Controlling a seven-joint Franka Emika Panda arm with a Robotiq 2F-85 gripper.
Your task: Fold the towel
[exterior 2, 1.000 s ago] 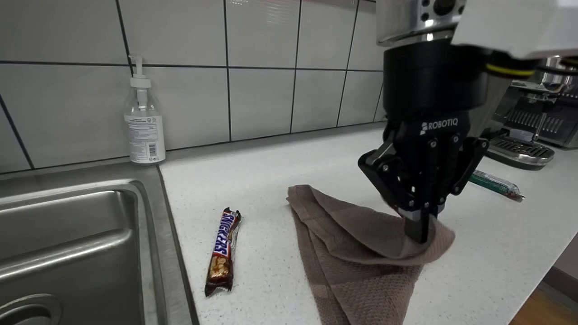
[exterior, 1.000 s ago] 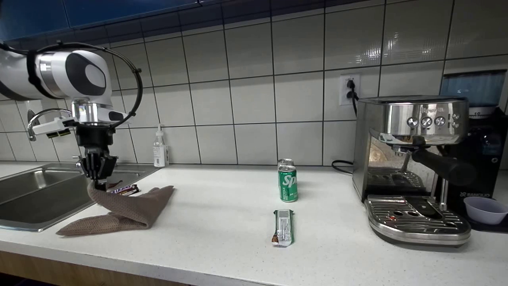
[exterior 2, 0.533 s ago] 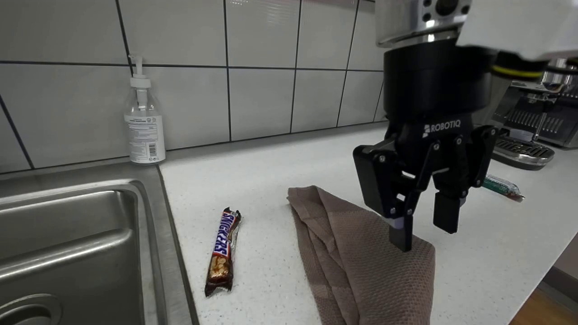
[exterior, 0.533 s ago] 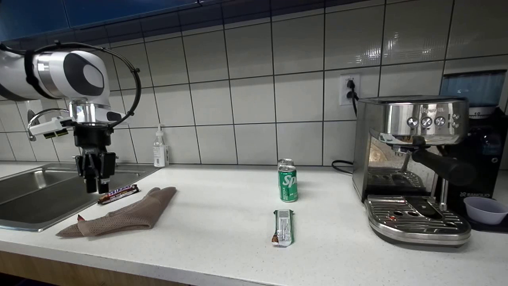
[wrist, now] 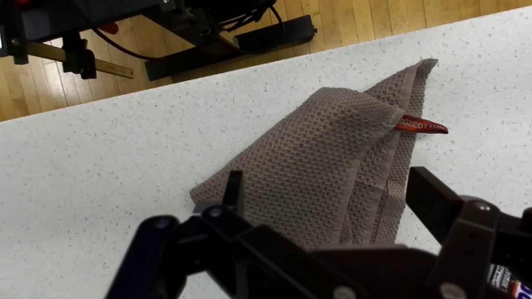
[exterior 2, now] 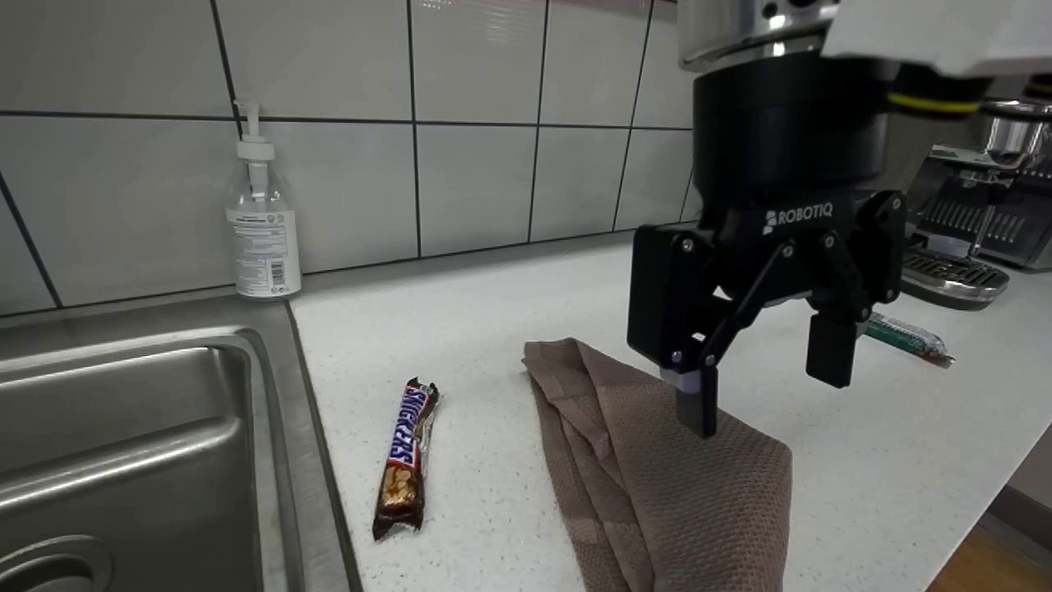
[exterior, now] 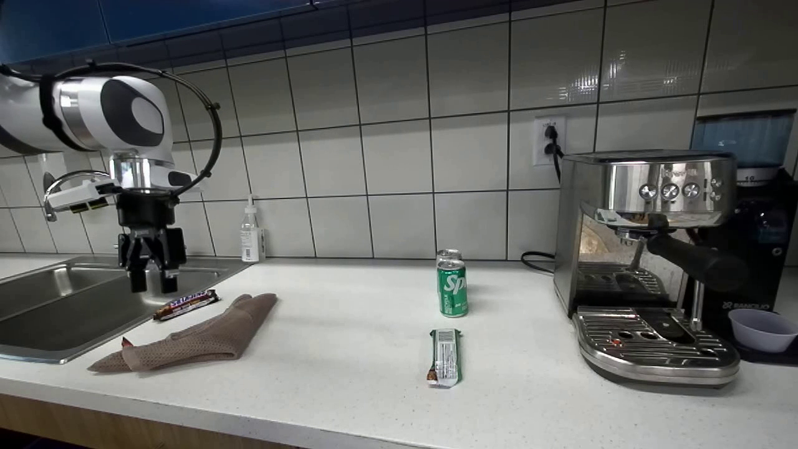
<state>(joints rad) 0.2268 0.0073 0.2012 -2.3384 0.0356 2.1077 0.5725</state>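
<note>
Your pincer (exterior 2: 763, 397) hangs spread above the brown waffle-weave towel (wrist: 311, 166); it lies folded over, but its layers sit askew, so squaring likely remains.

Brown waffle-patterned towel (wrist: 307, 166), red tag (wrist: 422, 125)

A Snickers bar (exterior 2: 404, 460) is laid on the bench (exterior: 349, 349) near the sink (exterior 2: 292, 460), and a pump bottle (exterior 2: 263, 238) is stood upright by the tiled wall (exterior 2: 477, 181). A green can (exterior: 452, 290) is set just in front of a mostly hidden can (exterior: 449, 254); a green-and-white wrapped bar (exterior: 446, 358) is laid nearer the front edge. A pale bowl (exterior: 762, 332) is seen before a black appliance (exterior: 770, 234), beside the coffee machine (exterior: 661, 211).
</note>
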